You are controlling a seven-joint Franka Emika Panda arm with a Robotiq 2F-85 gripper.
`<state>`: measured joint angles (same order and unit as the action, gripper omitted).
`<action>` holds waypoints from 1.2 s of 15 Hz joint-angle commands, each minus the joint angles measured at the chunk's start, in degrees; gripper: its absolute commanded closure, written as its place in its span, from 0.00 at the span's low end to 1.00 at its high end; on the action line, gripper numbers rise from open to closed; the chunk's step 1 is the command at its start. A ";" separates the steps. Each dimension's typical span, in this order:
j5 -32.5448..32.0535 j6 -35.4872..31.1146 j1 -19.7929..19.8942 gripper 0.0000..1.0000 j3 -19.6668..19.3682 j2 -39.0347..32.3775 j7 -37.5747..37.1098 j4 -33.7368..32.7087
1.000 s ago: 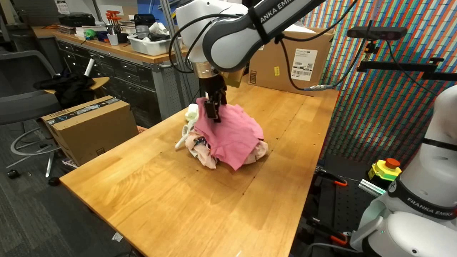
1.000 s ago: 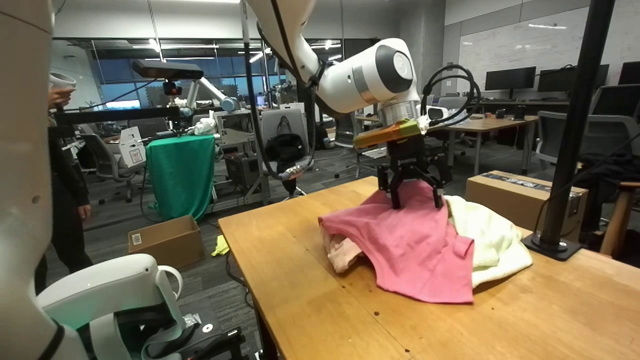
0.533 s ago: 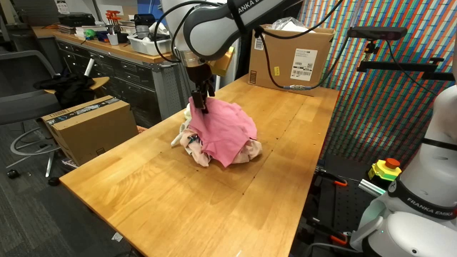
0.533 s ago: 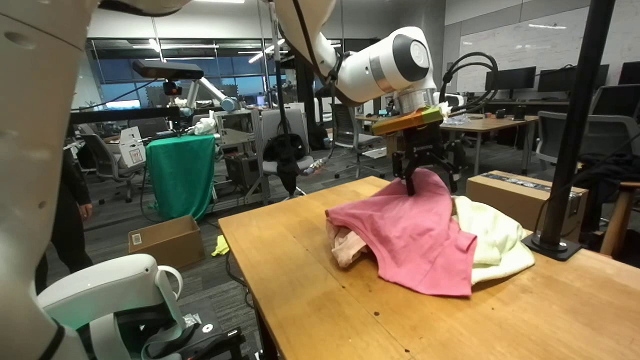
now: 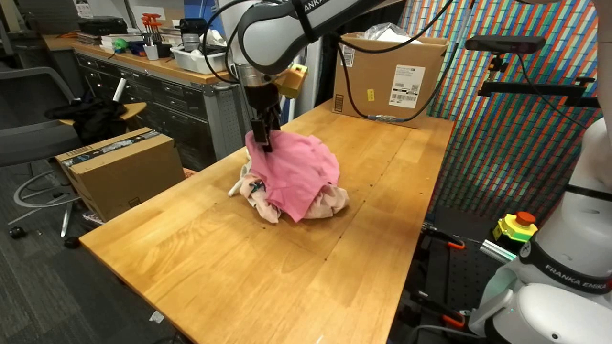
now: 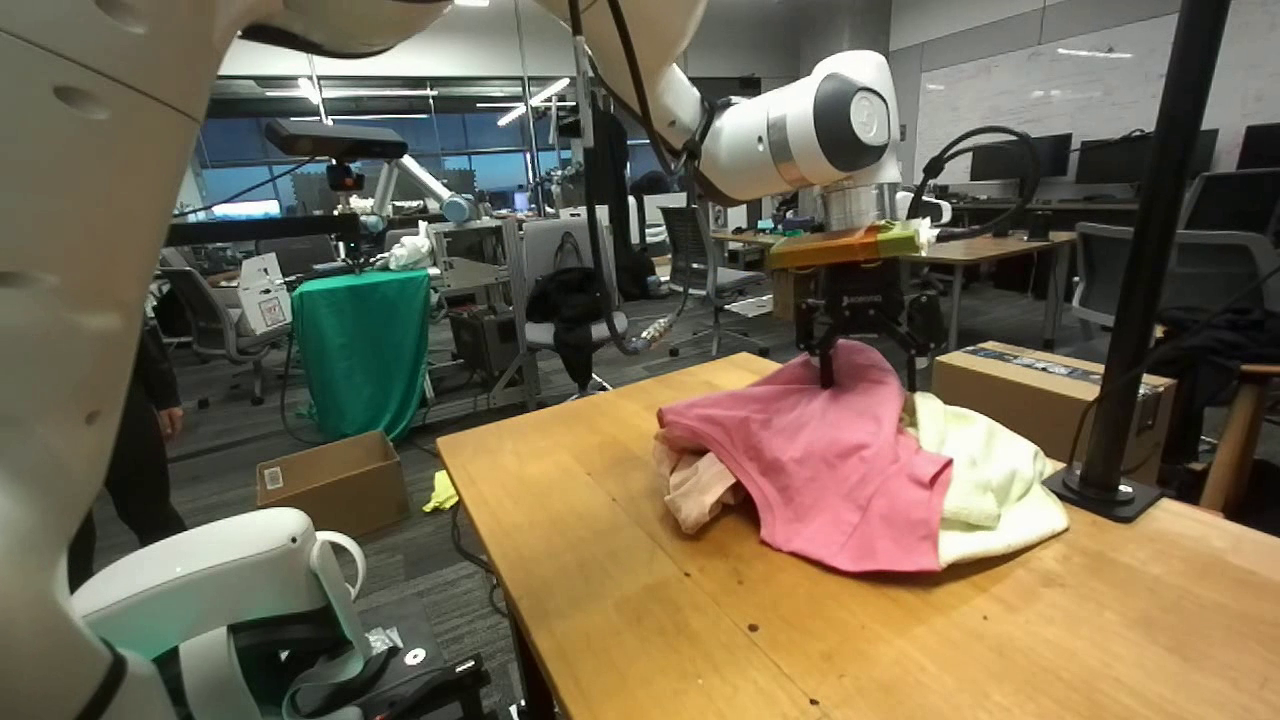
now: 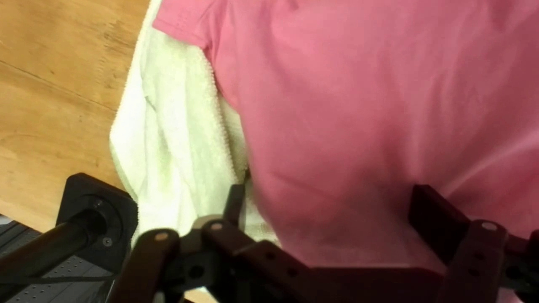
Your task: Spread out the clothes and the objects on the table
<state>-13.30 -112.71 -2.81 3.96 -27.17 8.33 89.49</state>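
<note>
A bright pink cloth [image 6: 840, 470] lies over a heap on the wooden table [image 5: 229, 272]. Pale peach fabric [image 5: 330, 203] sticks out from under it, beside a small dark patch. A whitish, yellow-tinged towel [image 6: 990, 480] spreads out at the heap's side, also seen in the wrist view. One thin white end [image 5: 235, 187], perhaps rope, pokes out; any other objects are hidden. My gripper [image 7: 328, 189] points down with jaws wide apart. One finger [image 6: 826, 365] presses against the raised pink fabric, and the opposite one stands by the towel; nothing is clamped.
A black pole on a base plate [image 6: 1105, 495] stands at the table edge near the towel. A large cardboard box [image 5: 373, 86] sits at the table's far end. Another closed box [image 5: 124, 172] is on the floor beside the table.
My gripper has moved toward the pole-side edge and slightly up, its jaws staying apart. The pink cloth and the heap under it have slid a little the same way.
</note>
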 commanded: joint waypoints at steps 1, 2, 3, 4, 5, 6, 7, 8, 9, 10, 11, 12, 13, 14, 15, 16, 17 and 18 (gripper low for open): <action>3.13 1.61 1.03 0.25 -0.09 -2.51 4.04 -3.57; 3.24 1.69 1.10 0.25 -0.20 -2.85 4.39 -3.62; 3.23 2.05 1.20 0.34 -0.23 -3.01 4.89 -3.73; 3.37 2.20 1.35 0.42 -0.19 -3.24 5.32 -3.76; 3.45 2.67 1.41 0.51 -0.14 -3.28 5.76 -3.81; 3.50 3.05 1.42 0.58 -0.15 -3.35 6.16 -3.92; 3.70 3.45 1.46 0.65 -0.08 -3.38 6.77 -4.02; 3.76 4.00 1.49 0.73 -0.01 -3.36 7.39 -4.11; 3.46 4.82 1.42 0.80 -0.06 -3.18 8.01 -3.94; 3.37 5.56 1.44 0.88 0.03 -2.91 8.92 -3.65; 3.38 6.81 1.52 0.95 0.12 -2.66 9.96 -3.47; 3.42 8.10 1.64 0.97 0.25 -2.24 11.23 -3.01; 3.23 9.38 1.64 0.99 0.26 -1.75 12.14 -2.61; 3.05 10.19 1.65 1.00 0.23 -1.05 12.78 -2.01; 2.70 10.54 1.60 0.97 0.07 0.09 12.87 -1.10; 2.25 10.63 1.52 0.96 -0.16 1.15 12.66 -0.34; 1.97 10.94 1.51 0.96 -0.36 2.16 12.28 0.19; 1.56 11.19 1.47 0.96 -0.68 3.31 11.48 0.83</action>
<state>-10.89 -103.32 -1.48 3.92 -28.05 19.60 87.98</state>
